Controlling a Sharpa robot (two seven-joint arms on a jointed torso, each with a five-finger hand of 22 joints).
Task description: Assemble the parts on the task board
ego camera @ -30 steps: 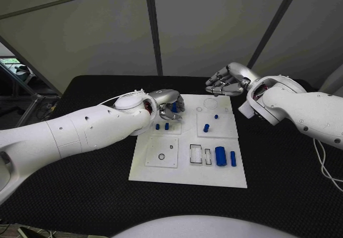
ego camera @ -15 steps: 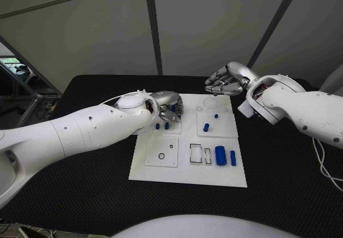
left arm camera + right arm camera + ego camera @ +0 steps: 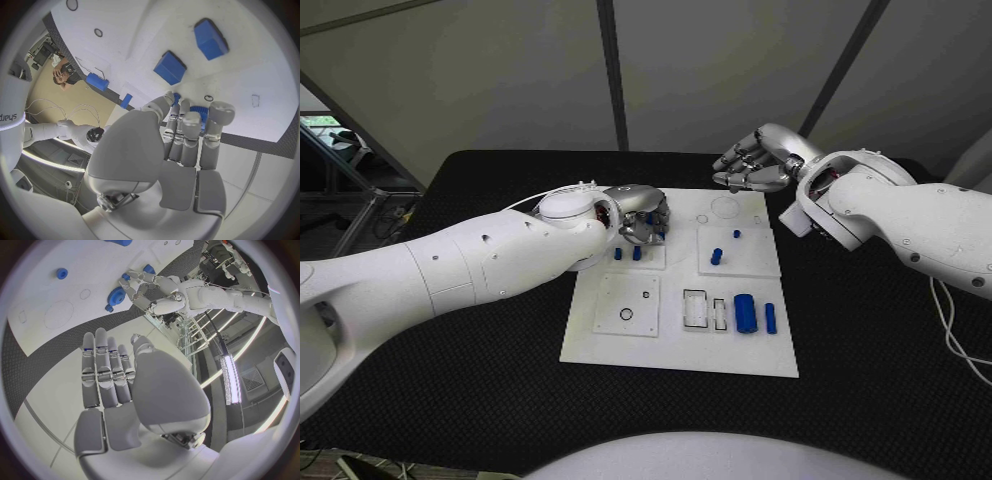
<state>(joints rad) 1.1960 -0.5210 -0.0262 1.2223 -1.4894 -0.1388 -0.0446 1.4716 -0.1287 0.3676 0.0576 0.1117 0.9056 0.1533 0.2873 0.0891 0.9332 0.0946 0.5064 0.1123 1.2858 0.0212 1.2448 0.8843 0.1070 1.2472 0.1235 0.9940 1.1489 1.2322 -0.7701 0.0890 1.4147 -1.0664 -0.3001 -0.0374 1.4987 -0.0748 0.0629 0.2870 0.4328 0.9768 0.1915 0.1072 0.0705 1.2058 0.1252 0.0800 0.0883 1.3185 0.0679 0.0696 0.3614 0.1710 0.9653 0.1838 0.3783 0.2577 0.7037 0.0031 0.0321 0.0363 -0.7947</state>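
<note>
The white task board (image 3: 678,352) lies mid-table. My left hand (image 3: 642,214) is low over its far left corner, fingers curled around a blue toothed part (image 3: 197,112), which sits at the fingertips (image 3: 190,119). From the right wrist the same toothed part (image 3: 115,296) shows on the board beside the left hand (image 3: 150,290). My right hand (image 3: 756,163) hovers past the board's far edge, fingers (image 3: 103,365) straight and holding nothing. Two blue pegs (image 3: 627,255) stand just in front of the left hand.
More blue parts are on the board: a small peg (image 3: 737,236), a block (image 3: 715,257), a thick cylinder (image 3: 746,314) and a thin bar (image 3: 770,319). A round drawn outline lies between the hands. Black table (image 3: 459,400) surrounds the board.
The left hand has sunk slightly toward the board, so its fingers now hide more of the blue part. The right hand has hardly moved.
</note>
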